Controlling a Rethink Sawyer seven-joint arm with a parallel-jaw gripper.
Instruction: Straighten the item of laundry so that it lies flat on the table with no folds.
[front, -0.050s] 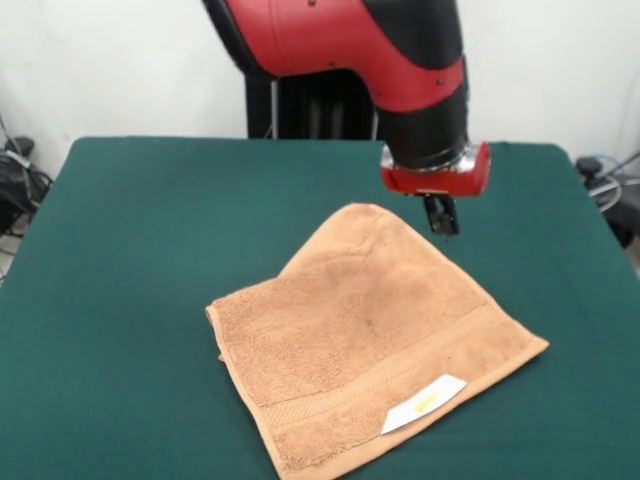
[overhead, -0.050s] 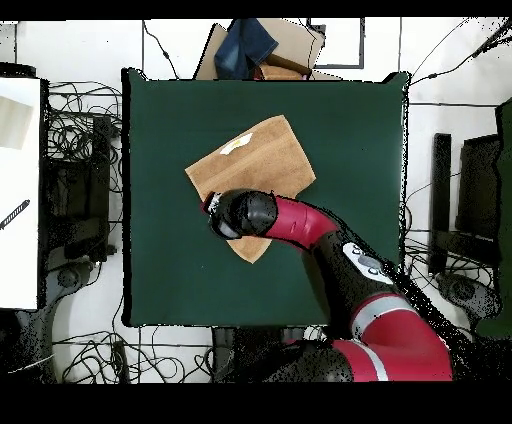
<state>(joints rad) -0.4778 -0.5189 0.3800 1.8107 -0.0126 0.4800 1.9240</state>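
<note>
- You see the towel lying on the green table, a little toward one side of the middle in the front view and well in from every edge.
- Its near part lies flat, with a woven band running along the near edge and a white label with yellow print about midway along that edge.
- Its far part narrows to a rounded point just under the arm, and a crease runs from that point down toward the left edge, so a layer looks folded over there; a second layer peeks out at the left corner.
- The gripper hangs from the red wrist block just above and beside the towel's far point; the tips do not touch the cloth.
- The dark fingers sit close together in the front view, holding nothing, but you cannot tell how far they are parted.
- From overhead, the towel reads as a tilted four-sided patch near the table's centre, label toward the edge far from the robot's base.
- The arm reaches in from the base side, and its black wrist covers part of the towel's lower left side, hiding the gripper.
</note>
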